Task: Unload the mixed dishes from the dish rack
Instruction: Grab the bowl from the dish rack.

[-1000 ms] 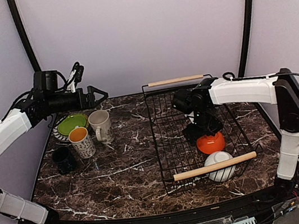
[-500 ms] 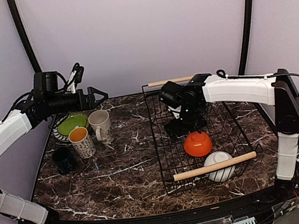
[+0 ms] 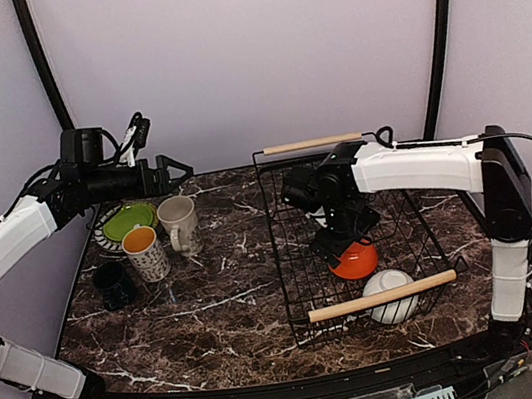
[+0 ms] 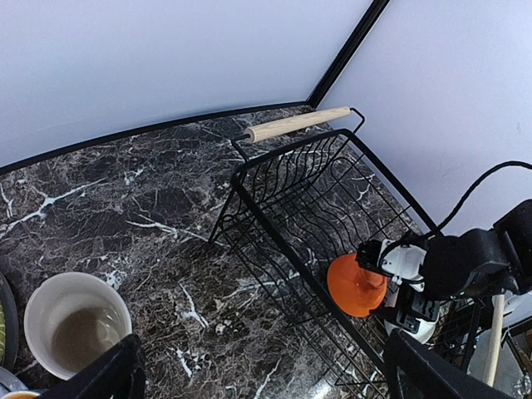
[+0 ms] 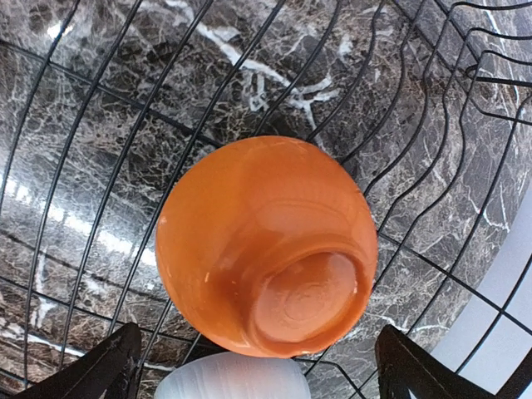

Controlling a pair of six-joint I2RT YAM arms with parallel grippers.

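Observation:
The black wire dish rack stands at the right of the table. An orange bowl lies upside down in it, with a white bowl just in front. My right gripper is open right above the orange bowl; its fingers spread wider than the bowl, without touching it. My left gripper is open and empty, high above the cream mug. Beside that mug are the patterned mug, dark green cup and lime-green plate on the patterned plate.
The rack has two wooden rod handles, one at the back and one at the front over the white bowl. The left wrist view shows the rack, the orange bowl and the cream mug. Purple walls enclose the table.
My right gripper rose toward the rack's back left, then came down again over the orange bowl. The orange bowl has shifted slightly left. The left arm has not moved.

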